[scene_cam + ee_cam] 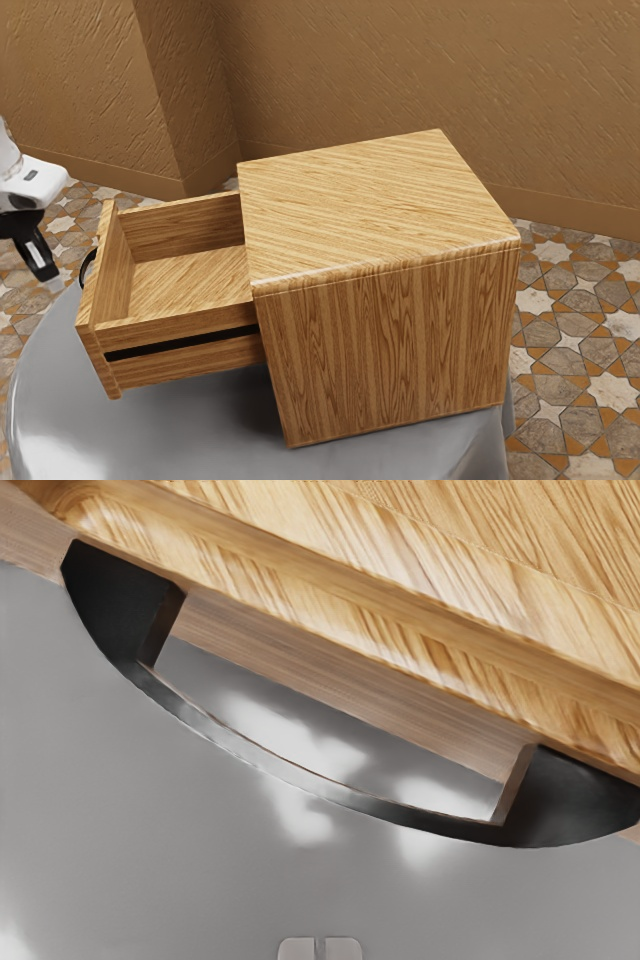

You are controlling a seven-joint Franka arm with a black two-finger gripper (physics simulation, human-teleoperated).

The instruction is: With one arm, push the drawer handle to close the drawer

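No readable text, labels, or numbers

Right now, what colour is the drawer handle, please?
The handle is black with a greyish sheen, clearest in the wrist view.

Cabinet (375, 205) on bench (190, 430); drawer (180, 322) out twd exterior view's left, handle (290, 770) on its front; wall (400, 80) behind.

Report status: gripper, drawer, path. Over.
Gripper shut, empty, just off the handle. Drawer well open, handle not yet touched. Nothing seen between gripper and handle. Over.
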